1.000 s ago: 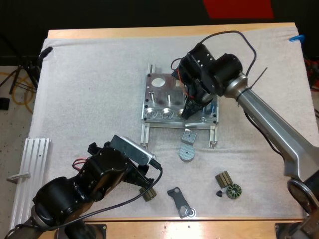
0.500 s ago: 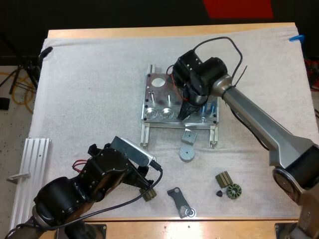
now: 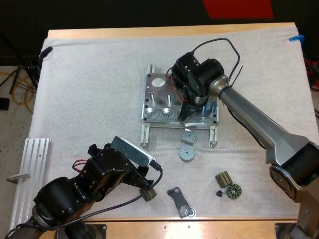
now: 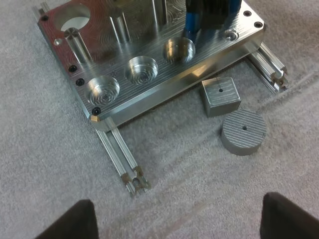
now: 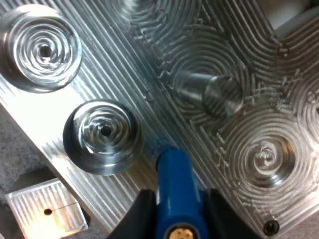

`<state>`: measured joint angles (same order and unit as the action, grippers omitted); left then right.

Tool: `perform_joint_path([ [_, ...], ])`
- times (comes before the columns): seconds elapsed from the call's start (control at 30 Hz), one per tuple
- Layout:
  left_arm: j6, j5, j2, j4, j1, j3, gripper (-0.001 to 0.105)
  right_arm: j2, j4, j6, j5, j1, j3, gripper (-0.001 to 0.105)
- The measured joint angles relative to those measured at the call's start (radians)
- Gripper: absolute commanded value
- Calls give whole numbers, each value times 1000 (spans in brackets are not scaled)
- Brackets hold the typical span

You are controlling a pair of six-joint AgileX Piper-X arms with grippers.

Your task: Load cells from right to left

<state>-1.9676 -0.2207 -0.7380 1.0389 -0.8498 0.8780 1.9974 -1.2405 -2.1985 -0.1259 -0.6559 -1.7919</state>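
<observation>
The metal fixture (image 3: 164, 102) lies mid-mat, with a front row of round pockets (image 4: 141, 70). My right gripper (image 3: 185, 113) is over the right part of that row, shut on a blue cylinder (image 5: 178, 196). The cylinder's lower end hangs just beside an empty pocket (image 5: 103, 137) and near a steel post (image 5: 217, 94). Two more blue cylinders (image 3: 212, 106) stand at the fixture's right edge. My left gripper (image 3: 147, 186) is held high near the mat's front, its fingers (image 4: 75, 219) wide apart and open over bare mat, facing the fixture (image 4: 149, 94).
A square metal block (image 3: 189, 136) and a round disc (image 3: 187, 153) lie just in front of the fixture. Small dark parts (image 3: 229, 185) and a flat bracket (image 3: 180, 201) sit near the front edge. An aluminium rail (image 3: 30, 174) lies at the left.
My right arm's wrist has swung left over the fixture while its fingertips stayed at the front row of pockets. The left arm has not moved.
</observation>
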Motion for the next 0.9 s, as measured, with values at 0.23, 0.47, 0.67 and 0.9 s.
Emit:
perform_joint_path([
  [0.23,0,0,0,0,0,0,66,0,-8,0,2,0,0,0],
  [0.47,0,0,0,0,0,0,66,6,-10,0,2,0,-5,0],
  [0.67,0,0,0,0,0,0,66,15,-8,0,2,0,-5,0],
  [0.9,0,0,0,0,0,0,66,15,-5,0,-1,0,-5,0],
])
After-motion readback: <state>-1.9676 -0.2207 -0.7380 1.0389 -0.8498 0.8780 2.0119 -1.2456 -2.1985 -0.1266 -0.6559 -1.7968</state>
